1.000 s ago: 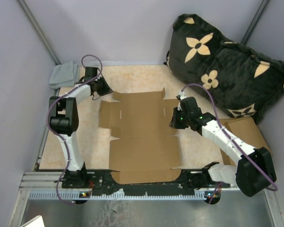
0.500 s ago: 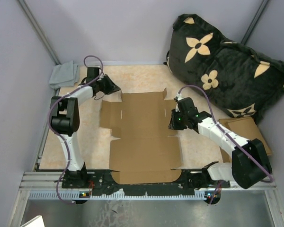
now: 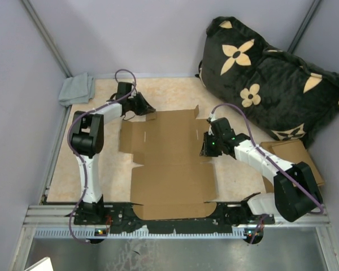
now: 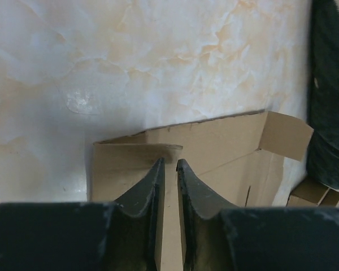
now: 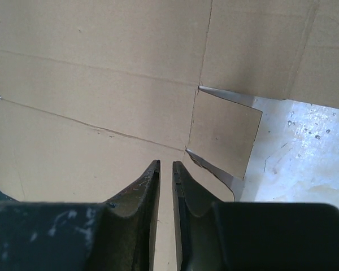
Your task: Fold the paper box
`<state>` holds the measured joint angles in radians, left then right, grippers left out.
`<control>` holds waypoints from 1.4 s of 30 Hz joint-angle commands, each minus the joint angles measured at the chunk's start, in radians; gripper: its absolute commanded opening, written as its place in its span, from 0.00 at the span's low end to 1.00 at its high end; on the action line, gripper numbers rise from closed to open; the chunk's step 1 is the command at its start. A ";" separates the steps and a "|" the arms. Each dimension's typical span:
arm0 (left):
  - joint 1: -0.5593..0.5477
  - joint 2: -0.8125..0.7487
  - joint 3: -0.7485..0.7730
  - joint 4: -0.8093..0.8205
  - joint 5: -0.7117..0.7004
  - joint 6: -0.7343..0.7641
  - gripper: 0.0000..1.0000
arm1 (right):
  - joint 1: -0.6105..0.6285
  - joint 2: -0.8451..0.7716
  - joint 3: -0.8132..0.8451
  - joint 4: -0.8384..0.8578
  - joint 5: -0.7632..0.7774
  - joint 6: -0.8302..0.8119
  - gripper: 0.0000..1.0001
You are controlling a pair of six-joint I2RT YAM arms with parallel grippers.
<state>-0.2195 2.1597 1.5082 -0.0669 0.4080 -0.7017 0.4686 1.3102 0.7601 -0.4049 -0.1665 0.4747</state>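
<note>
At the centre of the surface point(image 3: 104, 169) the paper box point(image 3: 169, 161) is laid out flat and unfolded. Its 11 o'clock corner flap point(image 4: 133, 161) is met by the left claw point(image 3: 146, 107), whose fingers point(image 4: 150, 186) are drawn almost together; whether cardboard is pinched cannot be told. At the box's 3 o'clock edge, beside a small side tab point(image 5: 223, 135), the right claw point(image 3: 206, 148) is held over the cardboard with its fingers likewise nearly together and nothing gripped. A black flowered cushion point(image 3: 265, 79) is seen at 2 o'clock.
</note>
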 commanded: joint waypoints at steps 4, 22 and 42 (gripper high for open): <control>-0.004 0.091 0.068 -0.060 -0.044 0.025 0.22 | 0.007 0.021 0.049 0.016 0.008 -0.011 0.17; 0.032 -0.336 -0.067 -0.228 -0.162 0.185 0.44 | -0.007 0.075 0.196 -0.099 0.129 -0.007 0.49; 0.043 -0.779 -0.747 -0.163 -0.135 0.128 0.47 | -0.057 0.179 0.123 -0.070 0.132 0.018 0.58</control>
<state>-0.1783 1.4220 0.7933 -0.2626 0.2440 -0.5621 0.4160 1.4754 0.8967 -0.5156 -0.0193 0.4988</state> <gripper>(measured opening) 0.467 0.586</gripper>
